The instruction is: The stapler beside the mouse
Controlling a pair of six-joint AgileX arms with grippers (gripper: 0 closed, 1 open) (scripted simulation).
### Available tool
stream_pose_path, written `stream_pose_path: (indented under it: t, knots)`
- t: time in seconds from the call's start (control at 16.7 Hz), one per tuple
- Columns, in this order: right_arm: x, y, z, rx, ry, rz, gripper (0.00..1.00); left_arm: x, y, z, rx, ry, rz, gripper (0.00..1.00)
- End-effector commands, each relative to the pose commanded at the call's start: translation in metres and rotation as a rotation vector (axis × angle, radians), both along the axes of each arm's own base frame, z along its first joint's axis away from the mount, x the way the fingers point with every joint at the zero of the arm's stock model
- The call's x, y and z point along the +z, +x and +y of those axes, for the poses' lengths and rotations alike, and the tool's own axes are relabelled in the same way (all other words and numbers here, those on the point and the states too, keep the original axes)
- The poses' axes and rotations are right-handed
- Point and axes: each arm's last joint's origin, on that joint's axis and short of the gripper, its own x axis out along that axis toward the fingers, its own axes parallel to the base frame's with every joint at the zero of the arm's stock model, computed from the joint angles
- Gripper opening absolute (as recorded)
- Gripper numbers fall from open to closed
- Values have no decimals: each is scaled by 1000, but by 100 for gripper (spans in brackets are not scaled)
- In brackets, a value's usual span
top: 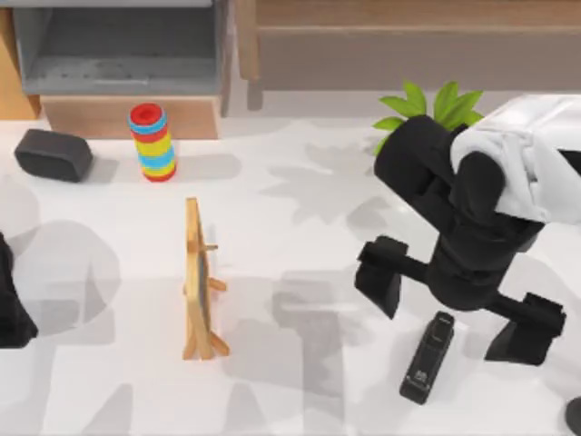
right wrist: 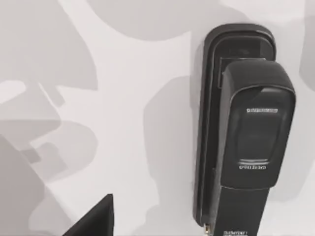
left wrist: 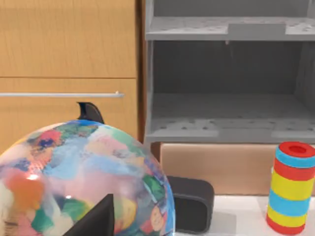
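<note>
Right gripper [top: 458,313] spread wide and holding nothing, poised over the tabletop [top: 300,209] at the right front. One finger [top: 379,272] sits to the left of the stapler's far end, the other [top: 526,331] well out to its right. Fingers are apart from the stapler [top: 428,359], no contact seen. Right arm comes in from the right edge of the top view: white-sleeved upper link, then black links bending down and forward to the wrist, wrist pointing down at the tabletop.

Stapler: flat on the tabletop at the right front, long axis running near-to-far with a slight tilt to the right at the far end. The right wrist view looks straight down on it [right wrist: 241,128]: black base with a raised glossy top. Small white lettering sits in two lines across the top and once more near one end; too small to read.

Left arm parked at the left edge of the tabletop; a dark mass [top: 11,300] there is all the top view gives of it. Cannot tell its gripper state. Left wrist view: a multicoloured globe [left wrist: 83,182] close in front, a black rounded block [left wrist: 192,204] behind it.

Also on the tabletop: striped ring stack [top: 152,143], small wooden easel [top: 200,286], green plant [top: 427,107] behind the right arm. Mouse not identified.
</note>
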Motion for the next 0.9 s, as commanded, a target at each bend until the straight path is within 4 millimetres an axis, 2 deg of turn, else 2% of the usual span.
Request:
stream_pose_path:
  t: [0.12, 0.48, 0.72, 0.9]
  knots:
    - [-6, 0, 1, 3, -3, 4, 100, 0, 0, 0, 0, 0, 0, 100]
    - [-48, 0, 2, 4, -1, 0, 100, 0, 0, 0, 0, 0, 0, 100]
    - [-50, -1, 2, 4, -1, 2, 100, 0, 0, 0, 0, 0, 0, 100]
    - [-50, -1, 2, 4, -1, 2, 77, 0, 0, 0, 0, 0, 0, 100]
